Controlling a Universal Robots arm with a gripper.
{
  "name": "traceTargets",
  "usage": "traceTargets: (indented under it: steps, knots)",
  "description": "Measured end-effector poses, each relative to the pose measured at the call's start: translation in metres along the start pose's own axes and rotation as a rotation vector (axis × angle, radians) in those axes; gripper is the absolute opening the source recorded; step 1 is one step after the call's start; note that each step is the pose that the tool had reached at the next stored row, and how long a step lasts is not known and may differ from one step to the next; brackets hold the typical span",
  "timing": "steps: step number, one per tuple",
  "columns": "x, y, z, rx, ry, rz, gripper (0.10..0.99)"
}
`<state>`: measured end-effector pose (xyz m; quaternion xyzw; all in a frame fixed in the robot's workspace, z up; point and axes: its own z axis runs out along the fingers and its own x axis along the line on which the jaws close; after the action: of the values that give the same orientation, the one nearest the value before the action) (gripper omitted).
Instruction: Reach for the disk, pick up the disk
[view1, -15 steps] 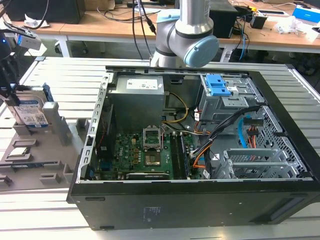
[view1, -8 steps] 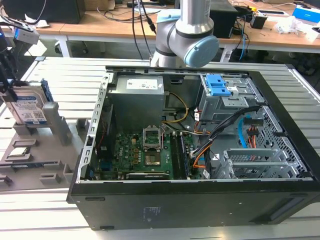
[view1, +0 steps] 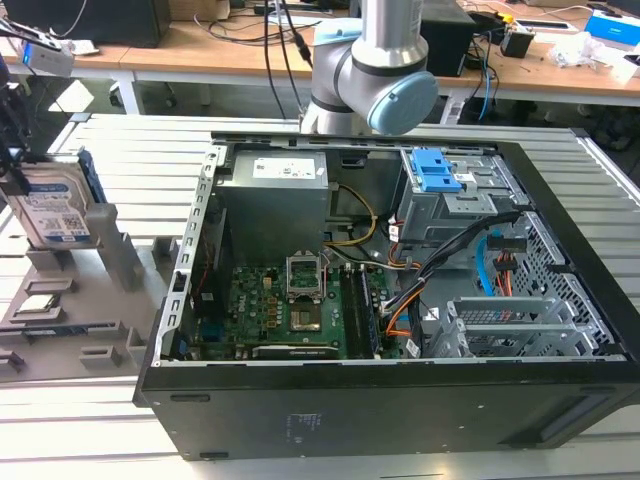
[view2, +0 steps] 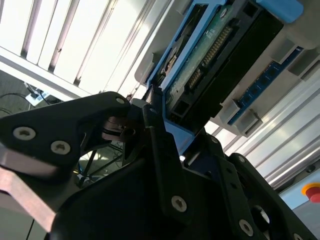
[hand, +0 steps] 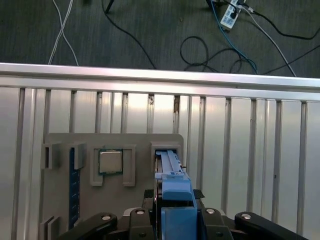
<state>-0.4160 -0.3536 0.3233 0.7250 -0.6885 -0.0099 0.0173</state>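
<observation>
Found the disk (view1: 48, 212) standing on edge at the exterior view's far left, label side turned to the camera, blue frame running along its rim, directly over the grey holder (view1: 112, 250) on the slatted metal tabletop (view1: 130, 150). Could not tell from there whether its lower edge sat in the holder's slot or hung just above it. Saw the black fingers (view2: 157, 150) clenched on the disk (view2: 210, 55) in the second wrist view, one on each side of the blue frame and pressed against it, the green board of the disk's underside facing the camera. Looked down along the disk (hand: 172, 187) in the first wrist view and met its thin blue edge, flanked by dark finger parts, lined up with a narrow slot in the holder (hand: 135, 142). Noted a square chip (hand: 110, 161) seated in a pocket of the holder just beside that slot, and a blue strip (hand: 73, 185) standing in a further slot beyond the chip. Made out dark floor (hand: 30, 30) with loose cables (hand: 129, 39) past the edge of the tabletop (hand: 250, 135). Spotted the arm (view1: 372, 60) rising behind an open computer case (view1: 400, 420) lying on its side on the tabletop, well apart from the disk, its main board (view1: 290, 310) and coloured wires (view1: 405, 290) laid bare.
</observation>
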Motion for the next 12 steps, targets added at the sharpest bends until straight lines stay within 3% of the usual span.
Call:
traceTargets:
  steps: [9,12]
  knots:
    - [0.0,0.0005,-0.0156,0.0,0.0,0.0,0.369]
    - [0.0,0.0007,-0.026,0.0,0.0001,0.0,0.369]
